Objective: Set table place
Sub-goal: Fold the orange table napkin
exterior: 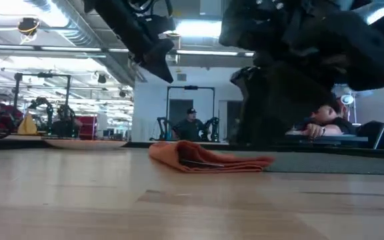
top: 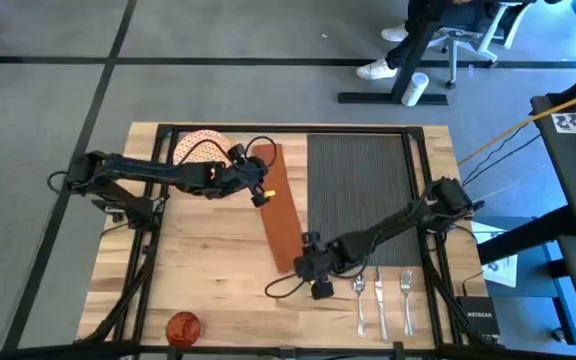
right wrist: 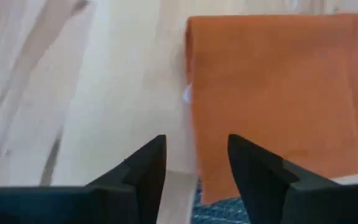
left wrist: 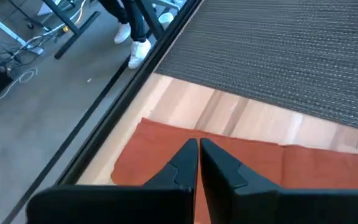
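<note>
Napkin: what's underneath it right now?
Mostly bare table. The napkin lies diagonally, its near corner overlapping the placemat edge by the right gripper. The left gripper hovers at its far end. Nothing else shows beneath; anything under the cloth is hidden.

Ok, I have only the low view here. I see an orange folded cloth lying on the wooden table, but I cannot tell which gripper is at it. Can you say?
Observer: The right gripper is at the near end of the long orange-brown cloth napkin, with its fingers open.
Operator: And the left one, is it holding the other end?
Observer: The left gripper is shut and hangs over the napkin's far end. The napkin lies flat and slanted on the light-wood plank table, beside the dark grey ribbed placemat.
</note>
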Controlling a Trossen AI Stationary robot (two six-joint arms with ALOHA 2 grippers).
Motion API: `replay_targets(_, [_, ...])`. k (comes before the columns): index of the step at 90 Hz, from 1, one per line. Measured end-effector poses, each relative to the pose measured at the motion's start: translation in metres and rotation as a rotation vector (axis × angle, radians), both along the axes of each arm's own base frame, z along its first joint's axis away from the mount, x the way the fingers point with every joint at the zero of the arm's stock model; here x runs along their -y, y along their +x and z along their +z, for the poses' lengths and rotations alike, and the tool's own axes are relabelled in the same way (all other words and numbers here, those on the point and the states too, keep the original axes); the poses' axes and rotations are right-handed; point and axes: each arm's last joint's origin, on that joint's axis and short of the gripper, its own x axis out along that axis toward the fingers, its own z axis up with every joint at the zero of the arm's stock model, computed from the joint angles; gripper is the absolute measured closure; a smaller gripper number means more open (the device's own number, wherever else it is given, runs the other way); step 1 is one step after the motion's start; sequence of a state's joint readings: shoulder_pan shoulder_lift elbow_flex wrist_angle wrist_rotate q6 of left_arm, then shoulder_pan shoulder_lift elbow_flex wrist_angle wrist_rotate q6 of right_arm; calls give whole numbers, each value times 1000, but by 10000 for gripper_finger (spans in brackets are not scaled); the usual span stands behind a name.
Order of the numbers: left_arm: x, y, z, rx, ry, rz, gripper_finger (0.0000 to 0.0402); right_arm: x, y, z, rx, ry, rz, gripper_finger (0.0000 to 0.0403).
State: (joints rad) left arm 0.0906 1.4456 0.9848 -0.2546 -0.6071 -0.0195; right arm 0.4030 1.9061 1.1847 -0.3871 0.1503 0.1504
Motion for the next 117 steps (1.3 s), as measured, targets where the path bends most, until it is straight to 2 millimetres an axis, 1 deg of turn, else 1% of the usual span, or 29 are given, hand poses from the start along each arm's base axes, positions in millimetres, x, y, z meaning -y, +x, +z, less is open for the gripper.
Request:
replay_targets(14, [0, 0, 0, 0, -2, 2, 402, 5, 1, -12, -17, -90, -68, 242])
replay_targets(31, [0, -1, -1, -14, -5, 4, 402, 2, 3, -27, -46, -91, -62, 242])
replay_targets(60, [0, -2, -2, -24, -7, 4, 402, 2, 3, -28, -54, -69, -61, 242])
replay_targets(82, [0, -2, -2, -25, -7, 4, 402, 1, 5, -43, -92, -71, -59, 246])
replay_targets(88, [0, -2, -2, -25, -7, 4, 402, 1, 6, -44, -91, -61, -56, 260])
replay_targets(94, [0, -2, -2, -24, -6, 4, 402, 0, 6, -44, -88, -53, -61, 284])
replay_targets(110, [0, -2, -2, -25, -6, 3, 402, -1, 6, -45, -84, -46, -56, 382])
replay_targets(114, [0, -2, -2, -27, -5, 3, 402, -1, 6, -45, -84, -47, -57, 391])
replay_targets(117, [0, -2, -2, -27, -5, 3, 402, -1, 6, -45, -84, -48, -58, 390])
